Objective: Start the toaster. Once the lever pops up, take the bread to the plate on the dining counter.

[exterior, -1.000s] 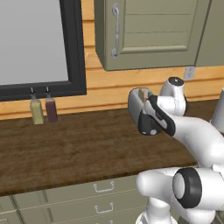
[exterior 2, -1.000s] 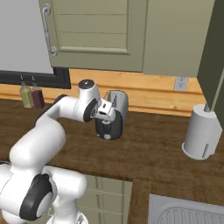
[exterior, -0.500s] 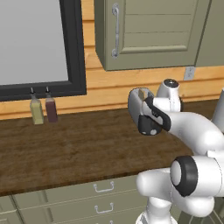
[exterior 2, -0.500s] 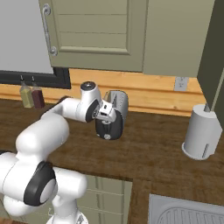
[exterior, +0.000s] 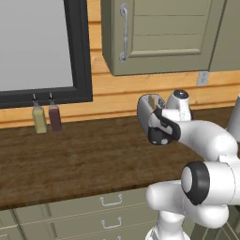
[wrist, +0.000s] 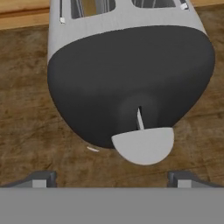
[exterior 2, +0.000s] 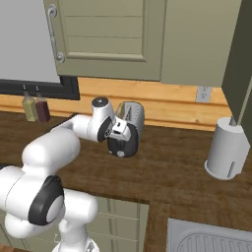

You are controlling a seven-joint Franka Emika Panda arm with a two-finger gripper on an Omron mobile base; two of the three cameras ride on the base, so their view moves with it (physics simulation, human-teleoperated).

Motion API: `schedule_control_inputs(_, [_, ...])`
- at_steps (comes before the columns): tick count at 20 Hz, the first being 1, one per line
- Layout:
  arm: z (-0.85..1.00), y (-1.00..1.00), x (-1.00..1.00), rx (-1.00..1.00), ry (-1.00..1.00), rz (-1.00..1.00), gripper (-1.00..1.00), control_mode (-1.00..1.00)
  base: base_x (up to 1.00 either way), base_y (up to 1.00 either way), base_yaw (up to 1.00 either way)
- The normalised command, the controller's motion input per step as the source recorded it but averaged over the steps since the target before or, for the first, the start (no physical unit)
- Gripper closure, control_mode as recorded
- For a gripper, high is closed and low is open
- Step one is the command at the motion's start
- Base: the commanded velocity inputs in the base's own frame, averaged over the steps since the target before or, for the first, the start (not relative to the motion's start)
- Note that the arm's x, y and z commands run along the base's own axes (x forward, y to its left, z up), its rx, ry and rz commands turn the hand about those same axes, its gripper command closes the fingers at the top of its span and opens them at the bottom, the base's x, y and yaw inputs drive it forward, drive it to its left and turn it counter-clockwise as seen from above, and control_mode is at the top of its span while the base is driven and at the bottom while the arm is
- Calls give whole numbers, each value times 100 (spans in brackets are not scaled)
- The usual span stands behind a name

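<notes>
Bread (wrist: 89,6) barely peeks from toaster (wrist: 131,78) slot, cut off by frame edge.

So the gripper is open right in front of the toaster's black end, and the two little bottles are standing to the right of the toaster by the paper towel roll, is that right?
Not quite. The two bottles stand to the left of the toaster, under the dark window frame; the right base view shows it. The paper towel roll alone stands to the right. The gripper is open in front of the toaster's black end.

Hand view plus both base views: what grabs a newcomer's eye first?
The toaster's black end panel looms close, its pale lever low and right of centre between the open jaws. From the base, the white arm curls over the dark wood counter to the toaster at the back wall.
</notes>
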Motion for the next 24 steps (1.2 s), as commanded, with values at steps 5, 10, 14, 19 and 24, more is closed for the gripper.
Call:
schedule_control_inputs(5, [-5, 0, 0, 0, 0, 0, -100, -100, 0, 0, 0])
schedule_control_inputs(10, [0, 0, 0, 0, 0, 0, -100, -100, 0, 0, 0])
schedule_control_inputs(14, [0, 0, 0, 0, 0, 0, -100, -100, 0, 0, 0])
schedule_control_inputs(19, [0, 0, 11, 0, 0, 0, -100, -100, 0, 0, 0])
schedule_control_inputs(24, [0, 0, 16, 0, 0, 0, -100, -100, 0, 0, 0])
